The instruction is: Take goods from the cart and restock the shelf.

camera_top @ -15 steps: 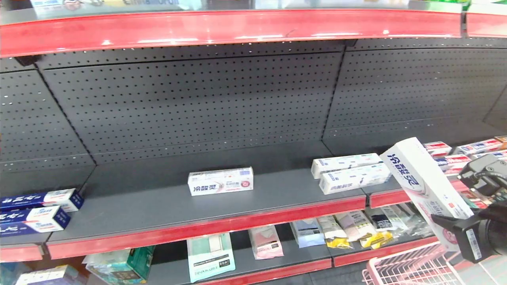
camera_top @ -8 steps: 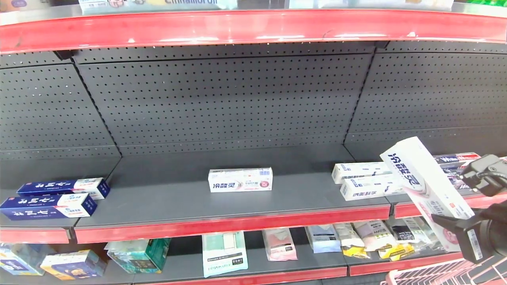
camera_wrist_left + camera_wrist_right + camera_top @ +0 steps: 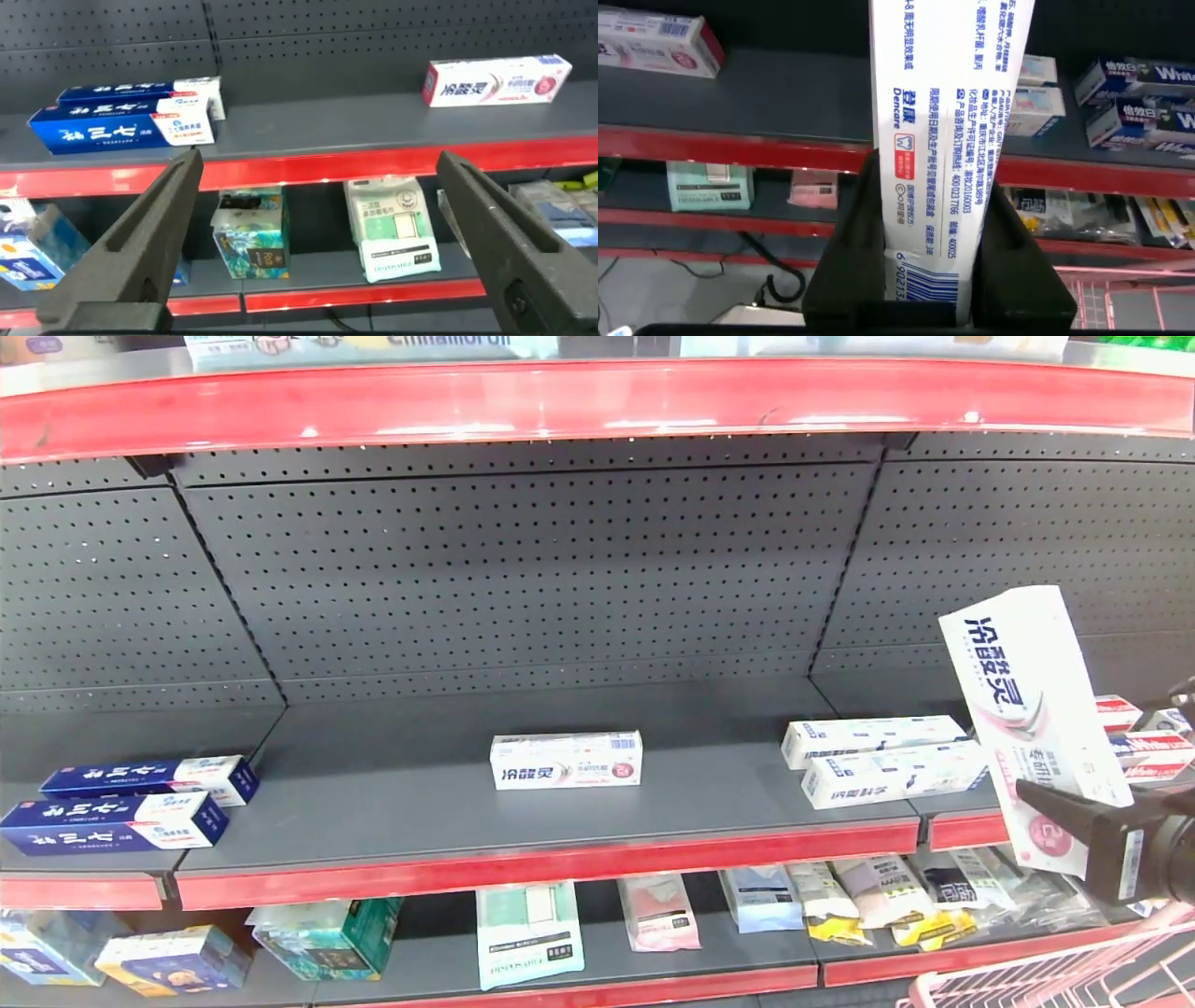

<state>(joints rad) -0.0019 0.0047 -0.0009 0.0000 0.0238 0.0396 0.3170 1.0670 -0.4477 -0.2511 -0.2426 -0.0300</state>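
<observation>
Black right end effector (image 3: 1060, 826) clamps the lower end of a long white-and-pink cardboard toothpaste box (image 3: 1027, 709), held nearly upright well right of the matching box (image 3: 567, 760) lying on the grey metal shelf (image 3: 392, 803); the carry-to-shelf step seems in hand, and next it likely needs laying flat beside that match.

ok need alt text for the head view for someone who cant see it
The right gripper holds a white toothpaste box nearly upright before a grey shelf with a red front edge. On it lie a matching box in the middle, two white boxes to the right and two blue boxes to the left.
</observation>
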